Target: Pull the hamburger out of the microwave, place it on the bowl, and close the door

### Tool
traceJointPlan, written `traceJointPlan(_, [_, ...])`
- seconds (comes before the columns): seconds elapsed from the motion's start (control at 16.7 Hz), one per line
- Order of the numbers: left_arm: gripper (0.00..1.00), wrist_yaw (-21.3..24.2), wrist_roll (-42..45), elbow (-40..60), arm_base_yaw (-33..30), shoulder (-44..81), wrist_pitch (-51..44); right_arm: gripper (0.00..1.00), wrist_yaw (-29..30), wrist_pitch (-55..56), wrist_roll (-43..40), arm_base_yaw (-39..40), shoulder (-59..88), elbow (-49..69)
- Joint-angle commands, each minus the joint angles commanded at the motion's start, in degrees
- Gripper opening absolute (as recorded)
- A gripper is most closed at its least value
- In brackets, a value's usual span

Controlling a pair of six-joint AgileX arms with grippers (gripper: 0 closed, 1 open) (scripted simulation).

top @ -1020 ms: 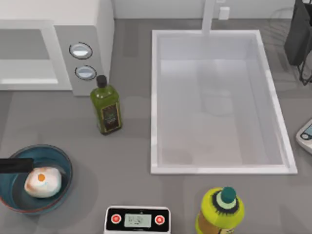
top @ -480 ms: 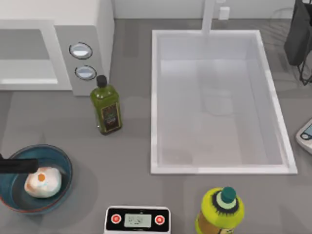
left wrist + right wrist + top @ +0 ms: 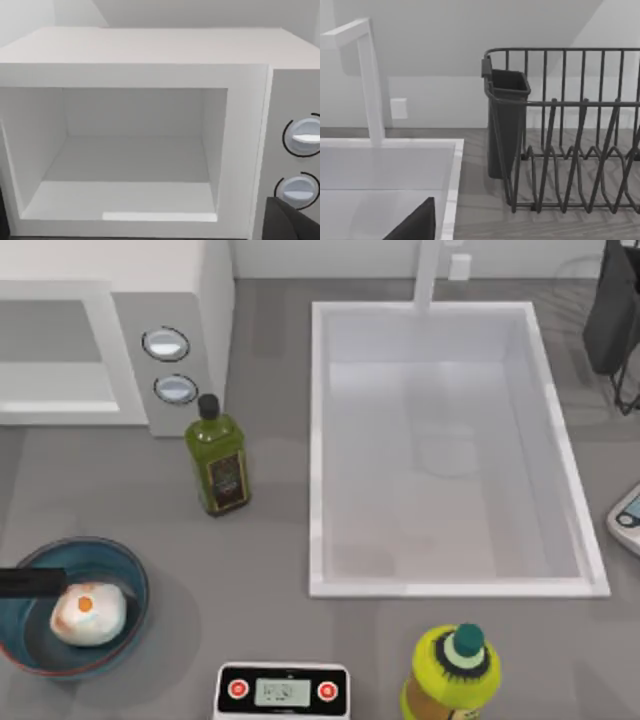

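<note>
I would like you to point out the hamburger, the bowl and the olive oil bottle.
hamburger (image 3: 89, 613), top view, on its pale top beside the orange patch.
bowl (image 3: 128, 570), top view, on its blue inner wall near the rim.
olive oil bottle (image 3: 224, 476), top view, on its label.

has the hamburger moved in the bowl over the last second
No. In the top view the hamburger sat at the same spot in the blue bowl half a second ago and has not shifted; the scale stayed fixed.
</note>
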Motion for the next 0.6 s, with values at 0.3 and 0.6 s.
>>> traceJointPlan(0.3, [0.0,8.3,0.0,-2.0,8.3,-2.0,0.0,1.0,0.0,0.0,0.0,0.0,0.0,0.0])
traceJointPlan(0.6, [0.0,8.9,0.7,-1.1,8.9,-1.1,-0.4,1.0,0.0,0.0,0.0,0.0,0.0,0.0])
